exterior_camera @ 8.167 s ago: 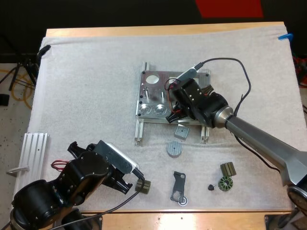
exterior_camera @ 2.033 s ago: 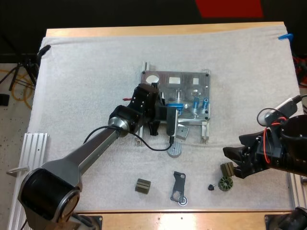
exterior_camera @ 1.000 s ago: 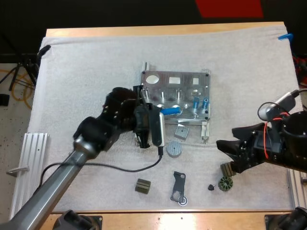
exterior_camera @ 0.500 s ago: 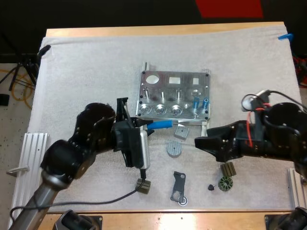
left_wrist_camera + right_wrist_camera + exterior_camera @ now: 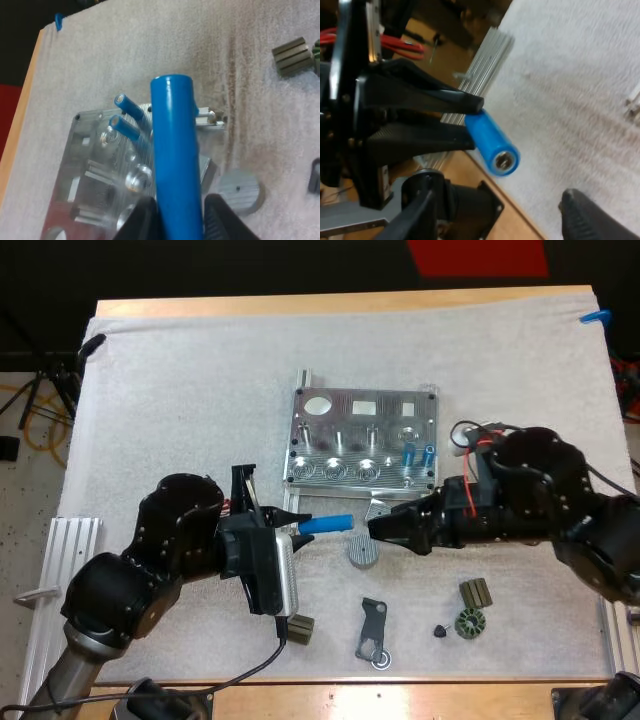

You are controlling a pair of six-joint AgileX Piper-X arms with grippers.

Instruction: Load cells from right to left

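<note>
My left gripper (image 5: pixel 298 526) is shut on a bright blue cylinder (image 5: pixel 327 524), held level over the mat just in front of the metal fixture (image 5: pixel 365 440). In the left wrist view the fingers (image 5: pixel 142 219) press on the cylinder (image 5: pixel 175 160) from both sides. Two more blue cylinders (image 5: pixel 408 452) (image 5: pixel 429 453) stand in the fixture's right end. My right gripper (image 5: pixel 385 532) is open, its tips a short way from the cylinder's free end. In the right wrist view the cylinder (image 5: pixel 492 142) points toward my open right gripper (image 5: pixel 497 200).
A grey round disc (image 5: pixel 363 551) and a small grey square block (image 5: pixel 380 510) lie in front of the fixture. A dark bracket (image 5: pixel 373 630), a dark green block (image 5: pixel 299 630) and two slotted parts (image 5: pixel 475 592) (image 5: pixel 467 624) sit near the front edge. A ribbed aluminium rail (image 5: pixel 70 560) lies at left.
My left gripper has drawn back from the fixture toward the front with the blue cylinder. My right arm has swung left from the table's right side up to the cylinder's free end.
</note>
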